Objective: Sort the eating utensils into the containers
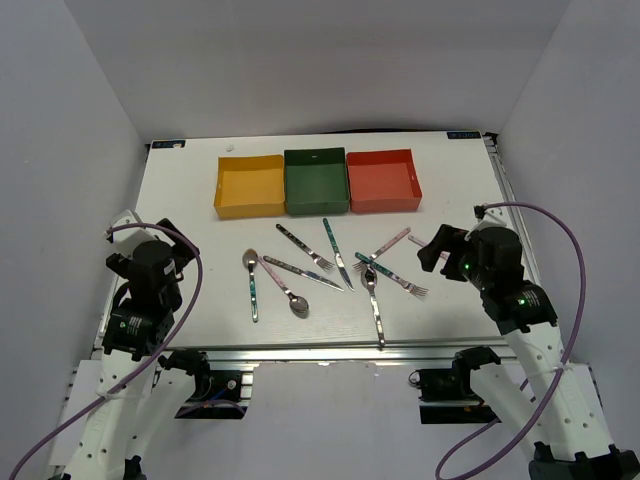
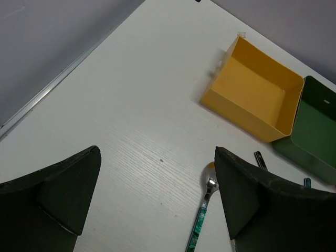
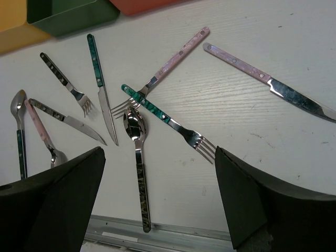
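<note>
Across the lower middle of the overhead frame, nine utensils lie loose on the white worktop (image 1: 180, 190); none is in a box. The yellow container (image 1: 249, 186), green container (image 1: 316, 180) and red container (image 1: 383, 180) sit side by side in a row at upper centre, and all look empty. The left end effector (image 1: 172, 243) hangs at frame left, jaws wide, holding nothing. The right end effector (image 1: 437, 248) hangs at frame right, also wide and empty.

Risks, as I judge them:
- The pink fork (image 3: 178, 55) and teal fork (image 3: 157, 113) cross near the pink one's neck. The dark spoon (image 3: 139, 173) has its bowl just beside that crossing, so a pinch on any of the three could drag the others.
- The handles are thin and lie flat on the surface. A shallow close may slip off one or skid it away.
- The dark spoon's handle end reaches the front rail (image 3: 157, 233), where a nudge could send it over.

Views:
- The right wrist camera shows the pink knife (image 3: 262, 79) whole, at its upper right. Overhead it is mostly hidden behind the right end effector.
- The left wrist camera catches the teal spoon (image 2: 199, 220) at lower centre and the yellow container's bare floor.
- Only the overhead view shows all three containers and both arms together.
</note>
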Controlling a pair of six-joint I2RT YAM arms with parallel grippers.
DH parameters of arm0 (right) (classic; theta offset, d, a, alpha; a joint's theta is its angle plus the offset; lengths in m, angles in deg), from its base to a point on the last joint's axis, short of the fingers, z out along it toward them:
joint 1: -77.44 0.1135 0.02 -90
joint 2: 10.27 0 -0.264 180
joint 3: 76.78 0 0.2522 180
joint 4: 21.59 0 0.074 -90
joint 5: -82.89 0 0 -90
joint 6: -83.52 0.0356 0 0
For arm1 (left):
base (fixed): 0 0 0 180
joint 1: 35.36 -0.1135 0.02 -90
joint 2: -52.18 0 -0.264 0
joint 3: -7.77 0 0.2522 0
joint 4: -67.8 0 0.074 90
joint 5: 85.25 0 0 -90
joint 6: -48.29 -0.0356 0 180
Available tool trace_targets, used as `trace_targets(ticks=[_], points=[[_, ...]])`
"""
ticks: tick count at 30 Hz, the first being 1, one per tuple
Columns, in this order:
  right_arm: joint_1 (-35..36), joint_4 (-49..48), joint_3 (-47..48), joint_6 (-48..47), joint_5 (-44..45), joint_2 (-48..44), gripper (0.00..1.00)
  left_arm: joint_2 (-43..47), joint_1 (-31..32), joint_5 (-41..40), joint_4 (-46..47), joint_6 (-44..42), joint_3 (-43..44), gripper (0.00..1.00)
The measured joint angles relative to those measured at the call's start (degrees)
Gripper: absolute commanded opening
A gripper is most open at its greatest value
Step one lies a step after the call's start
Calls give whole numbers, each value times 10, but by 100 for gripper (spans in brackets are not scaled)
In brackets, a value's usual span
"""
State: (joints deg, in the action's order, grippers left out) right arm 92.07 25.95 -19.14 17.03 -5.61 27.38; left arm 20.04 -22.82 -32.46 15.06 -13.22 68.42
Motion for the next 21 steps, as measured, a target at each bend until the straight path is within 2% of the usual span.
trace_targets(ticks=[4,11,14,18,21], points=[[0,0,0,-2,-15,2,89,0,0,0,0,0,0,98],[0,-49,-2,17,-137,6,89,0,0,0,0,0,0,98],[16,-61,-2,31,-142,36,89,0,0,0,0,0,0,98],[121,-61,7,47,-77,123,89,0,0,0,0,0,0,98],[250,-57,16,69,18,209,89,-5,0,2,0,0,0,98]])
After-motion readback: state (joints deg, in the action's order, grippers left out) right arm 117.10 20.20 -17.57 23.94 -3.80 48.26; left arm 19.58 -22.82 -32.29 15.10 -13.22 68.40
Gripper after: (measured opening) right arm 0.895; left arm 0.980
